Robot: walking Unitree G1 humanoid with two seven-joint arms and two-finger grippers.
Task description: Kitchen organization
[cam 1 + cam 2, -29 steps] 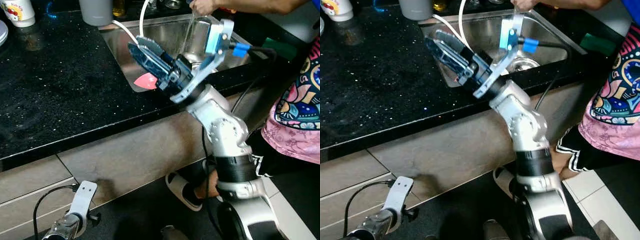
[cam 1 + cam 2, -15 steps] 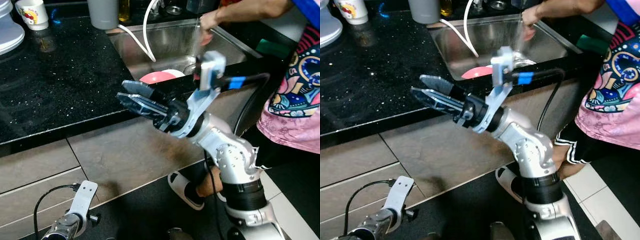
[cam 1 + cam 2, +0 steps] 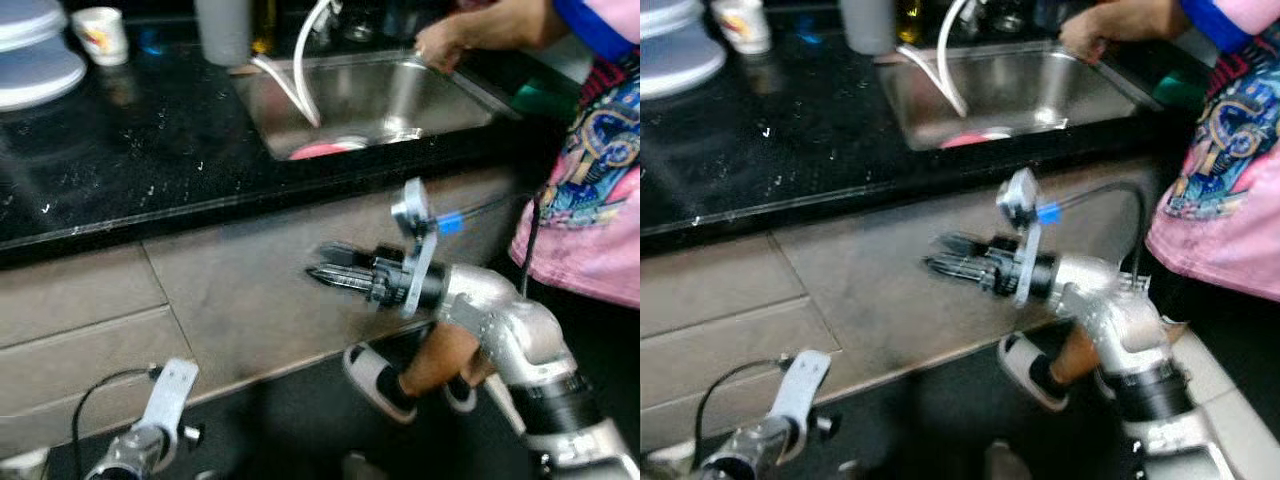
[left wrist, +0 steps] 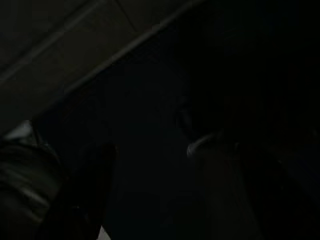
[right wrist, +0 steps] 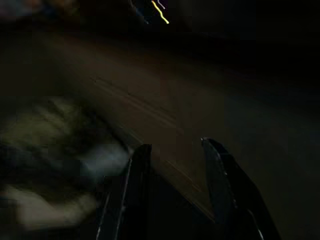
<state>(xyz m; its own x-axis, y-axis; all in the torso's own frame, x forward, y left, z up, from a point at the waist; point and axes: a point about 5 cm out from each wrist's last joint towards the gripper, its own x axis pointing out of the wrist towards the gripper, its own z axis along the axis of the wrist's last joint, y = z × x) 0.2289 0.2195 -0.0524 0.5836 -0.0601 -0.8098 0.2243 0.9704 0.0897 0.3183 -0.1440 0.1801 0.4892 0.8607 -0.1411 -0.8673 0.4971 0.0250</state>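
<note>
1. Right gripper (image 3: 322,272) is held out in front of the cabinet face (image 3: 250,300), below the front edge of the black counter (image 3: 120,140). It points toward the robot's left and touches nothing. In the right wrist view its two fingers (image 5: 220,175) stand slightly apart with a narrow gap between them, and nothing is held.
2. Left gripper (image 3: 170,385) hangs low near the floor, in front of the lower drawer front. The views are too dark and blurred to tell how its fingers stand.
3. Steel sink (image 3: 470,85) is set into the counter toward its right end. A pink plate (image 3: 325,150) lies in the basin against the front wall. A white hose (image 3: 300,60) curves down into it.
4. A person's hand (image 3: 445,45) rests at the sink's far right rim. The person stands at the counter's right end, just beside the right arm.
5. Far left corner of the counter: stacked white plates (image 3: 40,65), with a printed mug (image 3: 103,35) beside them. A grey cup (image 3: 225,30) stands at the sink's far left corner.
6. The counter between the plates and the sink is bare along the front edge.
</note>
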